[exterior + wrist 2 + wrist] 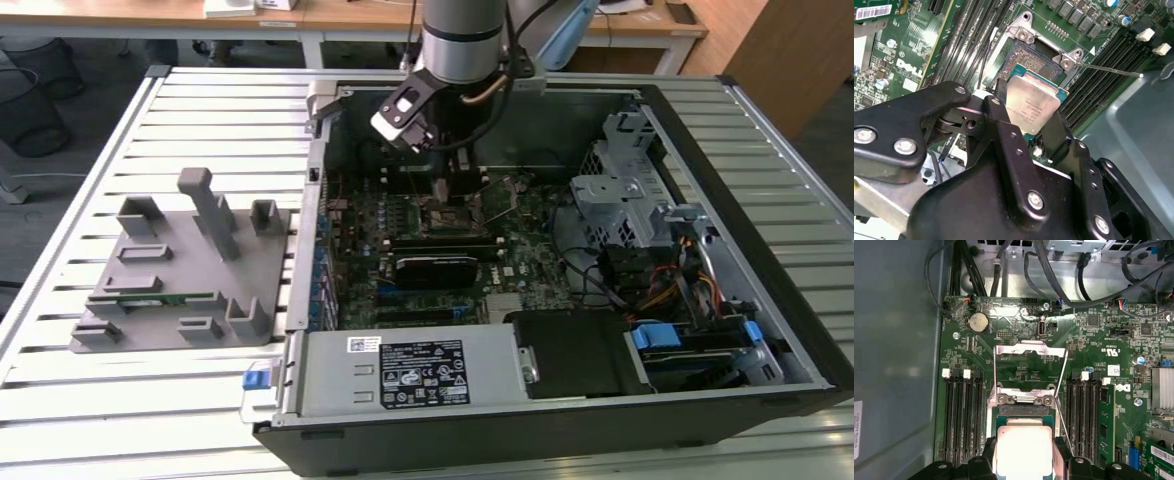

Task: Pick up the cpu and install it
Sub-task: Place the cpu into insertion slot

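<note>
Gripper (1029, 122) of matte black metal, its linkage plates bolted with round silver screws, has its two flat fingers (998, 114) spread wide against opposite edges of the cpu (1031, 105). The cpu is a small square chip with a brushed, silvery lid, rounded corners and a thin green rim. It hangs at the near edge of the open socket (1034, 57); whether it touches the socket cannot be told.

In the first wrist view the gripper (1024, 460) holds the cpu (1023, 452) in front of the socket's bright steel hinge bar (1021, 399). The thin steel load plate (1028, 347) lies flipped back on the green motherboard (1019, 370). A slim wire lever (1063, 390) slants along one side of the socket, close to a finger. Long black ribbed memory slots (961, 415) with white end clips flank the socket on both sides, just beside the fingers. A round, shiny coin cell (979, 322) sits well beyond the load plate.

In the exterior view the gripper (447, 185) reaches down into the open computer case (747, 200). Grey sheet-metal walls and a drive cage (621, 190) stand near the arm. On the exterior view's left, a grey moulded fixture tray (174, 290) rests on the slatted metal table (134, 400), well apart from the case.
</note>
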`<state>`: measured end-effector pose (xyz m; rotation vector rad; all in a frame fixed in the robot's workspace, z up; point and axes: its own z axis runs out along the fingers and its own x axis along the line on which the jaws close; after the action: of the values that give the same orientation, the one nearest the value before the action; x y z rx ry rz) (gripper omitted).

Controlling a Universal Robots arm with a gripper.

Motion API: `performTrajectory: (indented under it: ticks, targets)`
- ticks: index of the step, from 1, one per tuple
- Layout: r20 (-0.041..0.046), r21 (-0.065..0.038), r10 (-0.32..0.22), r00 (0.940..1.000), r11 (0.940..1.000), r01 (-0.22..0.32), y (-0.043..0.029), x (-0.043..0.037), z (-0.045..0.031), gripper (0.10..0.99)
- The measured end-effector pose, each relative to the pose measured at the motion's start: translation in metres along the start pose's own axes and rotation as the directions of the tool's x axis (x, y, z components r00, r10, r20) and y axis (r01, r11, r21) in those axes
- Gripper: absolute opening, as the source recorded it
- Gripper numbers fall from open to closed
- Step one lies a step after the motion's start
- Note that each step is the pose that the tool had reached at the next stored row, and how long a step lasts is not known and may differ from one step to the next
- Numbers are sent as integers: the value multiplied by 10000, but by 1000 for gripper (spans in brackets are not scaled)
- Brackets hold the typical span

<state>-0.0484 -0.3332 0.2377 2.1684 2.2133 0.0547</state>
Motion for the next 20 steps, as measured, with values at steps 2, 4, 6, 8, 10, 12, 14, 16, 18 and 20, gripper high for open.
performTrajectory:
  ticks: [2,4,6,8,10,12,14,16,18,20]
  targets:
    - [1,0,17,10000,10000,-17,-4,1,25,525]
    - [3,0,42,10000,10000,-42,-9,2,45,525]
    - [4,0,72,10000,10000,-72,-15,3,75,525]
    - [4,1,79,10000,10000,-79,-16,3,99,525]
    - [4,0,80,10000,10000,-80,-18,4,130,525]
    - [6,2,81,10000,10000,-81,-20,4,166,525]
    - [5,1,81,10000,10000,-81,-22,4,201,525]
    - [5,1,82,10000,10000,-82,-24,4,227,525]
    - [6,0,106,9999,9999,-106,-26,4,249,525]
    - [8,0,157,9999,9999,-157,-27,4,269,525]
